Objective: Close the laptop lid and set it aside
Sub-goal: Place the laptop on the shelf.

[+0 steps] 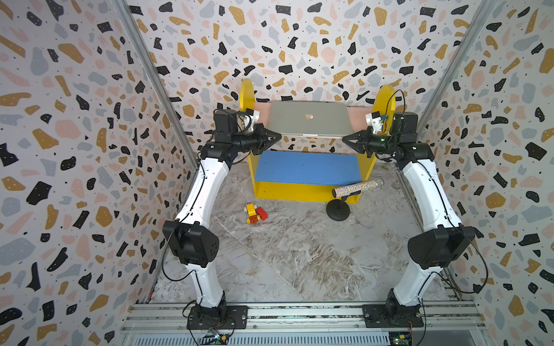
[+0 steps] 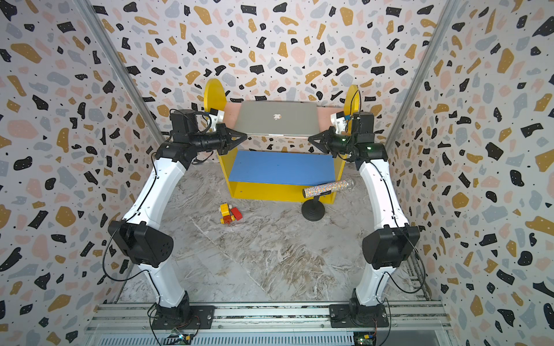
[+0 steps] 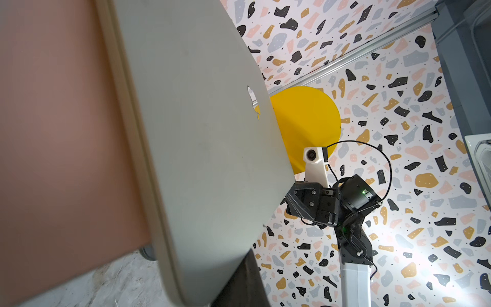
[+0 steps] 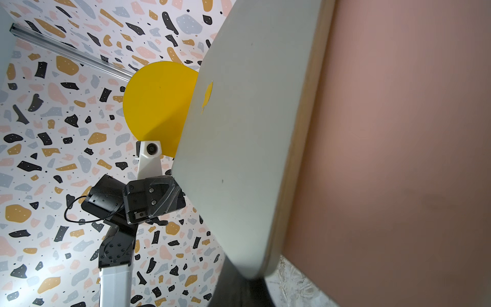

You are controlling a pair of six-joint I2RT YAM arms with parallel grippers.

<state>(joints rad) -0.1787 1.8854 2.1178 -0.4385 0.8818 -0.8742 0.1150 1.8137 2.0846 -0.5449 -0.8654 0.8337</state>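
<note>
Laptop (image 1: 310, 122) flat on pink top shelf (image 1: 357, 119) of yellow shelf unit (image 1: 299, 191), laptop lid (image 2: 263, 119) down, logo up. Long axis side to side, opening edge toward the robot. Left hand (image 1: 278, 138) and right hand (image 1: 344, 139) pinched shut at its front corners, gripping nothing visible.

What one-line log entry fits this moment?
laptop: closed, on shelf | left hand: shut, at laptop's left front corner | right hand: shut, at right front corner | contact: unclear
</note>
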